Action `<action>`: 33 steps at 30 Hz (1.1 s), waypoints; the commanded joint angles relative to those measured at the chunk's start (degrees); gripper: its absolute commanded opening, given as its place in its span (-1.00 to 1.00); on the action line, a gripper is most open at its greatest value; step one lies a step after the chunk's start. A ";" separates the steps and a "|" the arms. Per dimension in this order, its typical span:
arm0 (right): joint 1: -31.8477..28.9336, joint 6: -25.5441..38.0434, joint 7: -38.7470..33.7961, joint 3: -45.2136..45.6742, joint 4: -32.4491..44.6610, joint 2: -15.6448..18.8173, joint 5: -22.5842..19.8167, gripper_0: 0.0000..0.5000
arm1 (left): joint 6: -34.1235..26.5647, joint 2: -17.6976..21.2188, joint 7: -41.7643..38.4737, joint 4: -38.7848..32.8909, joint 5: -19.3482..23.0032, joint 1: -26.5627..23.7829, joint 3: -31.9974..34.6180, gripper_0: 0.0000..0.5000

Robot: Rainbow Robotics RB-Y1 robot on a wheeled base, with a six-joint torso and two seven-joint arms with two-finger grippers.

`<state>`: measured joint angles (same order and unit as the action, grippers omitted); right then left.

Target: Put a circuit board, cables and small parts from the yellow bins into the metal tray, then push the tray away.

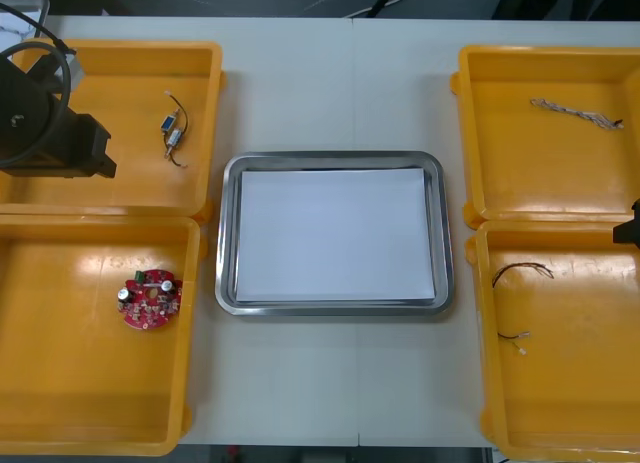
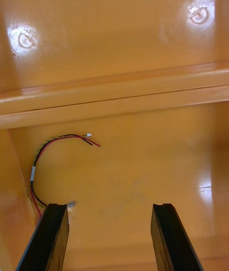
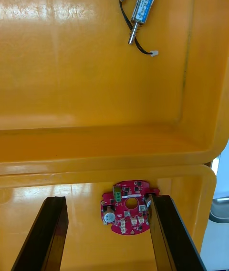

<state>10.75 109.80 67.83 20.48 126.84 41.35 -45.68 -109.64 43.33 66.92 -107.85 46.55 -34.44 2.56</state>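
Front view: a round red circuit board (image 1: 151,299), studded with small dark and silver components and pierced at its middle, lies in the near left yellow bin (image 1: 60,383), toward that bin's far right corner. The far left yellow bin (image 1: 130,188) holds two small metal parts (image 1: 174,131), one blue-bodied and one silver, trailing a thin black cable (image 3: 141,50). A twisted cable (image 1: 575,112) lies near the far edge of the far right yellow bin (image 1: 520,173). A red and yellow cable (image 2: 62,137) curls near the far left corner of the near right yellow bin (image 1: 560,403).

Between the bins stands the metal tray (image 1: 228,233), shiny at its rim and white inside, on the light table (image 1: 330,93); beyond the table's far edge the floor is dark.

The left gripper (image 3: 107,198) hangs over the far left bin, fingers spread and holding nothing. The board lies well below them, apart from both fingertips. The right gripper (image 2: 109,205) hangs over the near right bin, fingers likewise spread and empty. The cable lies well below the fingertips, outside the gap.
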 commanded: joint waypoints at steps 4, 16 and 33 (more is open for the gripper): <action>-0.82 0.20 0.02 0.09 0.34 -0.39 -0.47 1.00 | -0.36 2.46 -3.20 -1.75 -0.49 0.78 -0.63 1.00; -0.82 0.20 0.02 0.09 0.34 -0.39 -0.47 1.00 | -0.36 2.46 -3.20 -1.75 -0.49 0.78 -0.63 1.00; -0.82 0.20 0.02 0.09 0.34 -0.39 -0.47 1.00 | -0.36 2.46 -3.20 -1.75 -0.49 0.78 -0.63 1.00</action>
<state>10.75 109.80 67.83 20.48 126.84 41.35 -45.68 -109.64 43.33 66.92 -107.85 46.55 -34.44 2.56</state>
